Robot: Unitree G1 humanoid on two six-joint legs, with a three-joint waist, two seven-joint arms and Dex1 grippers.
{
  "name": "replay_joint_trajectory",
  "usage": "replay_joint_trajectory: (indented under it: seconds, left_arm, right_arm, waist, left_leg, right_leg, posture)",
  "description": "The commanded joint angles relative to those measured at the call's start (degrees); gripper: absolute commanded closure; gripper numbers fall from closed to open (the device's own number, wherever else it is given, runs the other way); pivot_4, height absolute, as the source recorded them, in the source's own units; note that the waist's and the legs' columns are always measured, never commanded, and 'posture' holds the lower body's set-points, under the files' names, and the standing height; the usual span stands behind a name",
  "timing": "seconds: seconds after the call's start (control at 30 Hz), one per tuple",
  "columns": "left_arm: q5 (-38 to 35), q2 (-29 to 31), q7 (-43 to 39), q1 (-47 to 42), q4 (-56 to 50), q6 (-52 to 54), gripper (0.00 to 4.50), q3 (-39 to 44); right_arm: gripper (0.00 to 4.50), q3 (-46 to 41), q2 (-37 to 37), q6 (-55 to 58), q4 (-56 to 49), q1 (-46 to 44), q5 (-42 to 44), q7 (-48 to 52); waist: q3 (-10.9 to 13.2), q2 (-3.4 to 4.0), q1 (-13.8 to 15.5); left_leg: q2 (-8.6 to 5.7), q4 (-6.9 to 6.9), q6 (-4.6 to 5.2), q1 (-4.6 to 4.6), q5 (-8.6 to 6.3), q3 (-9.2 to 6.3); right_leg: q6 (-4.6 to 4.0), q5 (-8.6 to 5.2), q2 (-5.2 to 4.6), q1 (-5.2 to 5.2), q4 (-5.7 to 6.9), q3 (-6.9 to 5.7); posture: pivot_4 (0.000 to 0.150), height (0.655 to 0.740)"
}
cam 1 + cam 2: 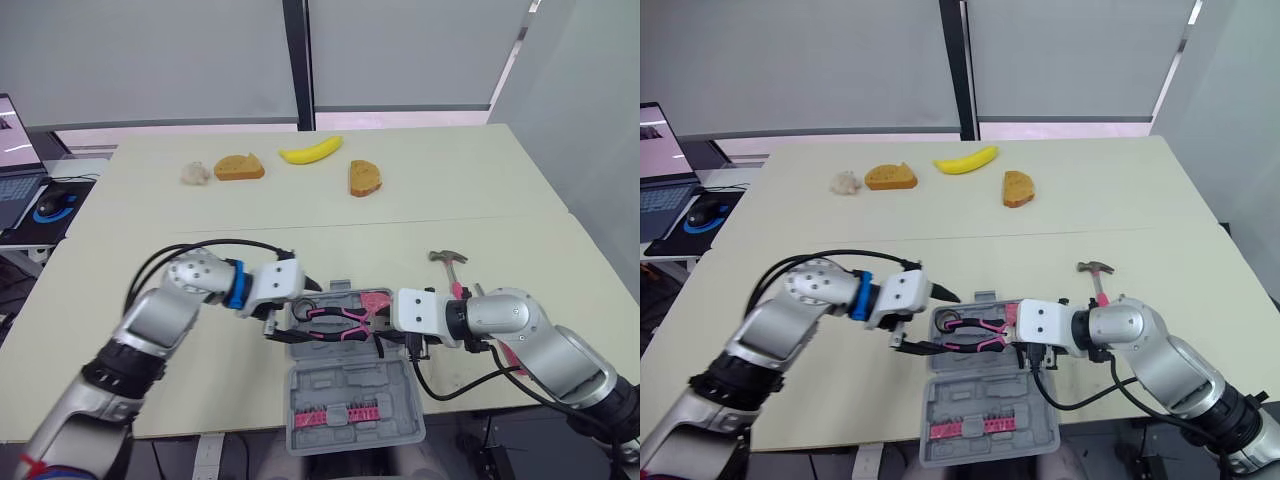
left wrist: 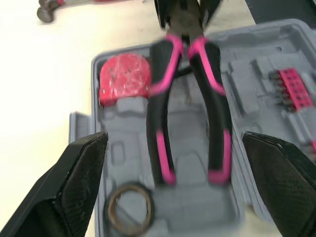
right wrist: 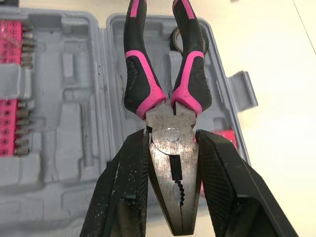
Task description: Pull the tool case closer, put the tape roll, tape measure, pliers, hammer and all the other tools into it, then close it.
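The grey tool case (image 1: 350, 400) lies open at the table's front edge, with pink bits in its near half. My right gripper (image 3: 170, 140) is shut on the metal head of the pink-and-black pliers (image 1: 340, 322), holding them over the far half. My left gripper (image 2: 175, 143) is open at the handle end, one finger to each side and touching nothing. A red tape measure (image 2: 123, 79) and a dark tape roll (image 2: 131, 215) sit in that far half. The hammer (image 1: 450, 265) lies on the table just right of the case.
A banana (image 1: 310, 151), two bread slices (image 1: 239, 166) (image 1: 365, 177) and a small white lump (image 1: 196, 172) lie at the far side of the table. A laptop (image 1: 15, 190) and a mouse (image 1: 55, 203) sit on a desk to the left. The case's near half overhangs the front edge.
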Motion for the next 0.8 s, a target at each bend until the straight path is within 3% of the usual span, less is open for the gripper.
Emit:
replay_joint_trajectory:
  seconds: [0.03, 0.3, 0.8]
  left_arm:
    - [-2.8, 3.1, -2.4, 3.4, -2.0, -2.9, 0.0, 4.2]
    - [-2.2, 6.5, -0.8, 13.8, -4.7, -8.6, 0.0, 8.4]
    - [-2.1, 6.1, 2.0, 15.0, -6.8, -7.9, 0.0, 7.9]
  right_arm:
    - [3.28, -1.7, -1.5, 2.0, -3.7, -3.1, 0.4, 2.9]
    - [3.28, 5.8, 1.3, 7.5, 0.9, -11.4, -3.2, 5.9]
    - [3.28, 13.5, 11.0, 4.8, 12.4, -14.5, -9.9, 5.1]
  waist:
    - [0.0, 0.01, 0.1]
    - [0.0, 0.02, 0.3]
    - [0.0, 0.02, 0.2]
  left_leg:
    - [0.0, 0.0, 0.0, 0.0, 0.0, 0.0]
    - [0.0, 0.0, 0.01, -0.01, -0.01, 0.01]
    - [0.0, -0.01, 0.01, -0.02, -0.01, 0.03]
  right_leg:
    - [0.0, 0.0, 0.0, 0.0, -0.01, 0.0]
    - [0.0, 0.0, -0.02, 0.0, -0.01, 0.01]
    - [0.0, 0.0, 0.0, -0.05, 0.04, 0.01]
  posture:
    - [0.15, 0.74]
    - [0.15, 0.74]
    - [0.15, 0.74]
